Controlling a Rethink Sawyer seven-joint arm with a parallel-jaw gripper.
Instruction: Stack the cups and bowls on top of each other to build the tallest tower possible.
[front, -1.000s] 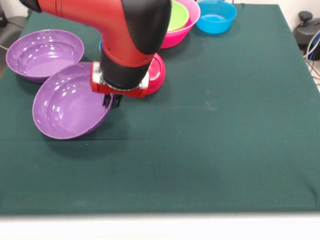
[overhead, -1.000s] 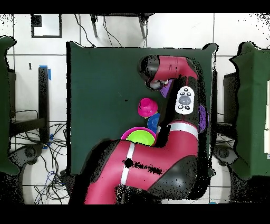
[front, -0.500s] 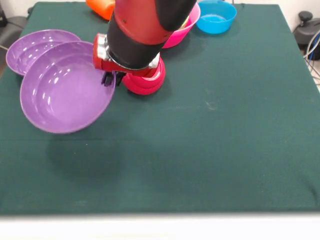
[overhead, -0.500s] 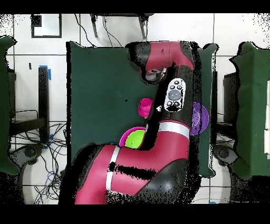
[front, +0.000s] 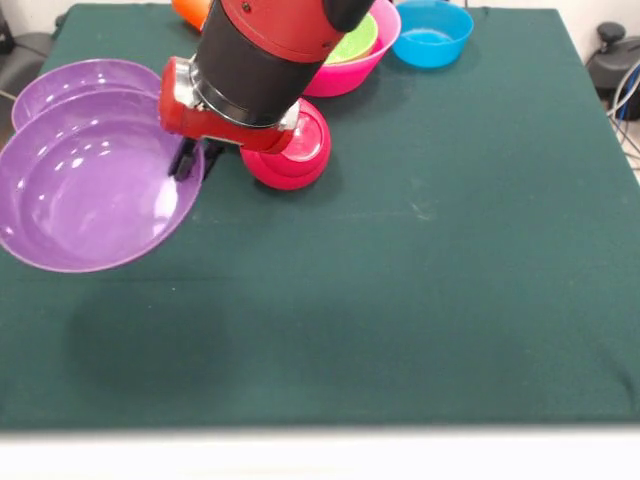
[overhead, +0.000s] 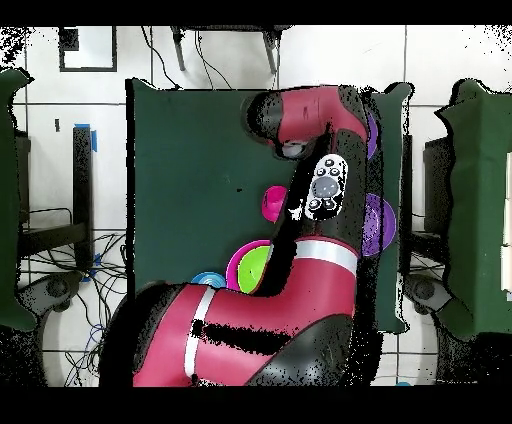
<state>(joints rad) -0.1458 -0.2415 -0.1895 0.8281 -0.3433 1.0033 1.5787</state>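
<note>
The fingers (front: 186, 160) pinch the rim of 1 purple bowl (front: 85, 195), held tilted above the bench (front: 420, 300), a crimson bowl (front: 295, 150) just beside them.

Purple bowls (front: 90, 195), crimson bowl (front: 295, 155), dark green table (front: 420, 280).

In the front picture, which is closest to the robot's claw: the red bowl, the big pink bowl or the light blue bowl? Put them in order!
Measured from the gripper:
1. Crimson bowl, upside down just to its right.
2. Pink bowl, farther back and right, with the lime green bowl inside it.
3. Light blue bowl, farthest, at the back right.
</note>
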